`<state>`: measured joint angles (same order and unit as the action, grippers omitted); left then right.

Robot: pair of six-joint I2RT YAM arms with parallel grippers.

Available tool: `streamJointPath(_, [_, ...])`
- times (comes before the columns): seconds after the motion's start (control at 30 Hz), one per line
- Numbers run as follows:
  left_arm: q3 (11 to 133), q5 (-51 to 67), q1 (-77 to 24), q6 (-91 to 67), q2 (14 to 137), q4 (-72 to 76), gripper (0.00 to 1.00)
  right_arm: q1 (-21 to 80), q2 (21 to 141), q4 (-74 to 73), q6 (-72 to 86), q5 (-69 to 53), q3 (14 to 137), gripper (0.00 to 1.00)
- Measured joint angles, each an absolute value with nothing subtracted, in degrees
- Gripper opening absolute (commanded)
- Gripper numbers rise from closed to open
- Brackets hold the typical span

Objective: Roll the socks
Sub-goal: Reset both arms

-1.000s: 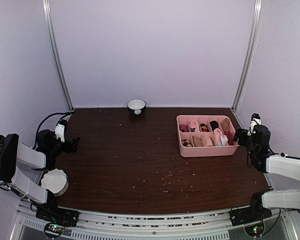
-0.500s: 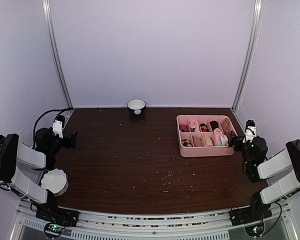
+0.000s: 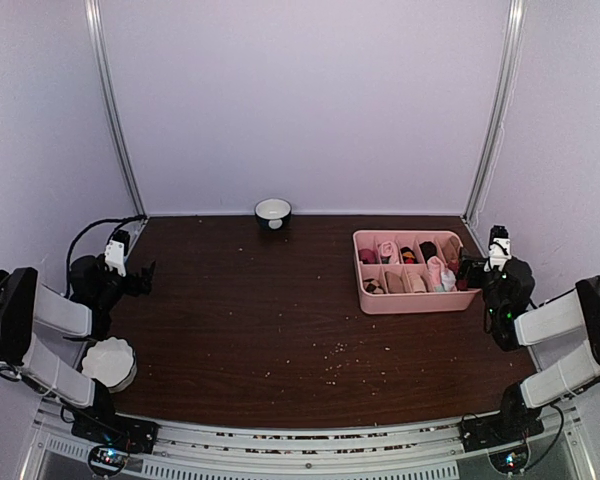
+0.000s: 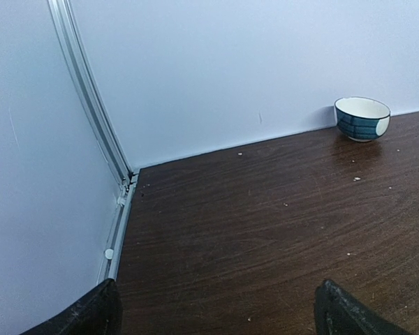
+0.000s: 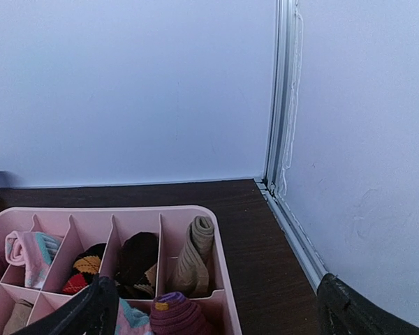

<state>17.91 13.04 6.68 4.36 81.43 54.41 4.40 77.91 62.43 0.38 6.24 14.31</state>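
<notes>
Left claw [image 4: 220, 314] and right claw [image 5: 216, 310] gape empty off to the sides, I guess because the only socks [image 5: 195, 255] showing sit rolled in the tray [image 5: 112, 209].

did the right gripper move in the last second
Yes. In the top view the right gripper has shifted left, toward the right end of the pink tray, which has stayed in place.

Pink tray [image 3: 416, 303], dark brown wood-grain table [image 3: 260, 300], and a bowl [image 4: 362, 118] white inside, seemingly blue-checked outside.
</notes>
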Motion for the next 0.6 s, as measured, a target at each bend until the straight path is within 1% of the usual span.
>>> streamJointPath(0.6, [17.9, 13.0, 6.7, 4.4, 81.4, 54.4, 0.98, 4.4, 77.9, 61.8, 0.4, 6.5, 14.3, 0.99])
